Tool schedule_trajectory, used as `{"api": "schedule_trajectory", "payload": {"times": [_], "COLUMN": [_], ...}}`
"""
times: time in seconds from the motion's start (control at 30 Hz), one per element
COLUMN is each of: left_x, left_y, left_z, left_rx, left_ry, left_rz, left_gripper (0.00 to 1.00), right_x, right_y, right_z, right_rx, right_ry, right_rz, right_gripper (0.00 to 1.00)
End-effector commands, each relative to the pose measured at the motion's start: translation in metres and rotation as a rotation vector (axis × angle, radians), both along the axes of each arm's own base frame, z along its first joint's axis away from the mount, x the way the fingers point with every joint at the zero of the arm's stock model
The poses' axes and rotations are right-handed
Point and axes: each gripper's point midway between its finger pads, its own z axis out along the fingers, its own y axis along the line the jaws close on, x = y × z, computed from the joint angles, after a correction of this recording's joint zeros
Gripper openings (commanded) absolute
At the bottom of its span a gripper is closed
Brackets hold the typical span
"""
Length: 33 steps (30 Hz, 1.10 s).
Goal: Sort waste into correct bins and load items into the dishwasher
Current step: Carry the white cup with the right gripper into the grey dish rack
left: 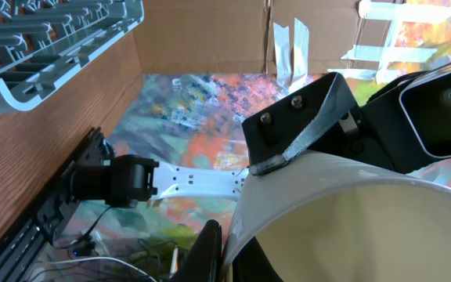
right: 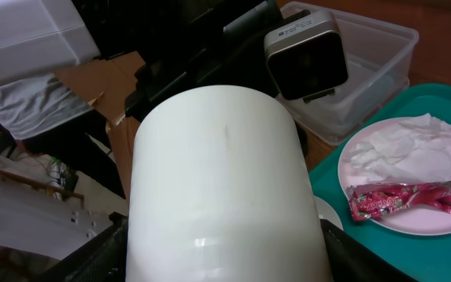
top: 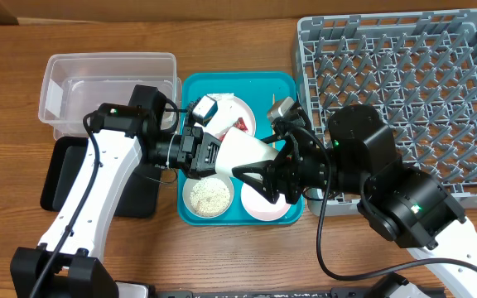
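Note:
The small white cup (top: 243, 149) hangs above the teal tray (top: 190, 91), held between both grippers. My left gripper (top: 214, 157) is shut on its rim (left: 233, 235). My right gripper (top: 265, 167) closes round its body (right: 225, 180), a finger against each side. The white plate (top: 248, 116) holds the white napkin (right: 405, 149) and the red foil wrapper (right: 405, 197). The grey bowl (top: 208, 197) holds rice. The pink bowl (top: 267, 204) lies partly under my right gripper. The chopsticks are mostly hidden; a wooden tip (top: 271, 101) shows.
The clear tub (top: 110, 83) stands left of the teal tray, with the black tray (top: 65, 170) in front of it under my left arm. The grey dish rack (top: 404, 91) fills the right side of the table behind my right arm.

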Motion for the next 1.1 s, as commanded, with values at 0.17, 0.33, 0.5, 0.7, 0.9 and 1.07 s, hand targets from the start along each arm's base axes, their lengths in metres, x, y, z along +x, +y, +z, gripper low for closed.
{"api": "schedule_trajectory", "payload": {"times": [0.17,0.33,0.5,0.7,0.9,1.07], "left_x": [0.001,0.003,0.009,0.009,0.008,0.008], "left_y": [0.001,0.006,0.017,0.02,0.022,0.023], "left_z": [0.006,-0.02,-0.04,-0.049,-0.055,-0.057], "left_rx": [-0.008,0.142,0.268,0.319,0.357,0.367], "left_ry": [-0.053,-0.062,-0.045,-0.052,-0.05,-0.052], "left_rz": [0.005,0.011,0.038,0.037,0.036,0.035], "left_gripper": [0.51,0.64,0.63,0.6,0.59,0.59], "right_x": [-0.019,-0.004,0.015,0.021,0.034,0.03], "right_y": [-0.008,-0.052,-0.125,-0.182,-0.195,-0.186], "right_z": [0.022,0.014,-0.015,-0.066,-0.125,-0.175], "right_rx": [0.029,-0.074,-0.236,-0.446,-0.587,-0.7], "right_ry": [-0.046,-0.054,0.029,0.215,0.517,0.772], "right_rz": [0.01,-0.258,-0.689,-1.012,-1.033,-0.902], "right_gripper": [0.42,0.42,0.43,0.43,0.43,0.48]}}
